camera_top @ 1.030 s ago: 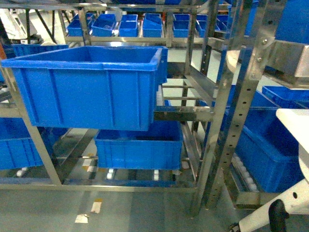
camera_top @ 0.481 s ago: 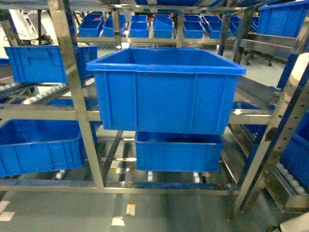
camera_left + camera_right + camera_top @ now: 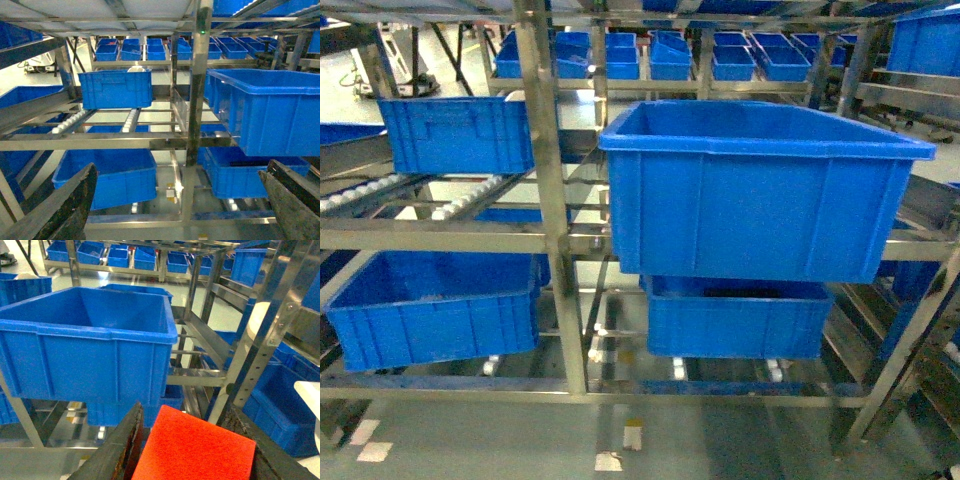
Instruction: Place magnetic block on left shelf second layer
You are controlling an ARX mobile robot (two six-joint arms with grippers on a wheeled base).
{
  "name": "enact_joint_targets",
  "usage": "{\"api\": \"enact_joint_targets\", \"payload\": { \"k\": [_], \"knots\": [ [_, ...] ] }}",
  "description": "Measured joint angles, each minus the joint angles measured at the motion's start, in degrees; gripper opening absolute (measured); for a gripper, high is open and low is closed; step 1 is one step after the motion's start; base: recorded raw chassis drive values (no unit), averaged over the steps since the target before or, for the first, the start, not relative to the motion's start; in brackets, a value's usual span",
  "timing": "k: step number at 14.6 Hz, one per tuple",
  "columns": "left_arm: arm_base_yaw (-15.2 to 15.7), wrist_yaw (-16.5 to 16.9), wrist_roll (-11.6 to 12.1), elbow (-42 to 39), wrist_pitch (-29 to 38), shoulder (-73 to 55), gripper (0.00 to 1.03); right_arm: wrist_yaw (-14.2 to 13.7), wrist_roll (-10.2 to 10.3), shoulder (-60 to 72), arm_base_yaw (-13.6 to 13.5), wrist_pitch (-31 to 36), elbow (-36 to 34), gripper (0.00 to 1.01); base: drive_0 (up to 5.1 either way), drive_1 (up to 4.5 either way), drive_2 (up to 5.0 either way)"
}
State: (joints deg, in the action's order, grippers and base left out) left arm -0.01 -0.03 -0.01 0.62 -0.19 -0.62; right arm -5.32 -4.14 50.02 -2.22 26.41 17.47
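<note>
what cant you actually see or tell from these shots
- Right wrist view: the red magnetic block is cut off by the bottom edge, between the right gripper's fingers.
- Head view: neither gripper shows.
- Large blue crate: its floor is hidden by its own walls.
- Left gripper: only its fingers show.

Magnetic block [image 3: 197, 447] cut by bottom edge; right tool [image 3: 192, 450] tips unseen.

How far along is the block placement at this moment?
Done: the red magnetic block sits between the right gripper fingers, so pickup looks complete. In hand: the robot faces the steel racks, the large blue crate on a middle level ahead. Left: the block is not yet on the left shelf second layer. The left gripper is open and empty.
</note>
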Motion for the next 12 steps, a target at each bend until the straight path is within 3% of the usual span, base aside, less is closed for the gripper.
{"api": "enact_joint_targets", "payload": {
  "k": [3,12],
  "knots": [
    [0.0,-0.2,0.0,0.0,-0.1,0.0,0.98,0.4,0.0,0.1,-0.1,0.2,0.0,0.42,0.0,0.00,0.0],
    [0.0,0.0,0.0,0.0,-0.1,0.0,0.98,0.2,0.0,-0.2,0.0,0.0,-0.1,0.42,0.0,4.38,-4.3]
  ]
}}
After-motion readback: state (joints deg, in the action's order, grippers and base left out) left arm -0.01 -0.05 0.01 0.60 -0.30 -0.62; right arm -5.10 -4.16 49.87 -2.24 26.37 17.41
